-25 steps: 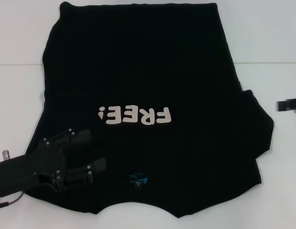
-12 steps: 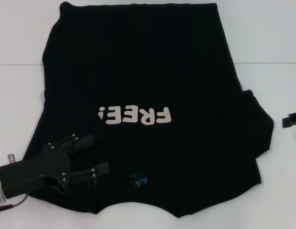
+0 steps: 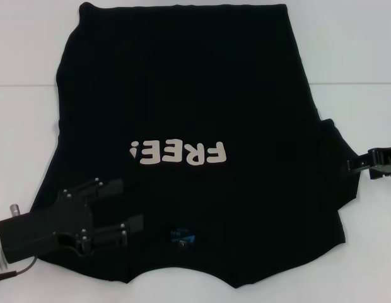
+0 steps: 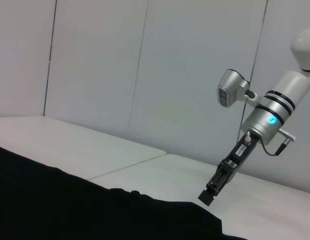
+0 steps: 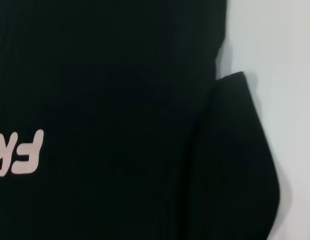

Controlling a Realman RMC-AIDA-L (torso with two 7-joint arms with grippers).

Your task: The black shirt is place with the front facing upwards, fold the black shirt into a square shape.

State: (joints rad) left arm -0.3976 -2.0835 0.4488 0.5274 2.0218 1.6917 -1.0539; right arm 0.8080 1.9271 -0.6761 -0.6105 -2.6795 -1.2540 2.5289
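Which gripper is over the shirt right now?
The left gripper, open above the black shirt near the collar. The right gripper only reaches the sleeve edge.

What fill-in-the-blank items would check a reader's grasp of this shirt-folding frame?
1. The cream lettering on the large black cloth T-shirt reads ____.
2. The left gripper, over the shirt's near left part, has its fingers ____.
3. The right gripper is at the shirt's ____ sleeve edge.
4. The small neck label is ____ in colour.

Missing words: FREE!; open; right; blue
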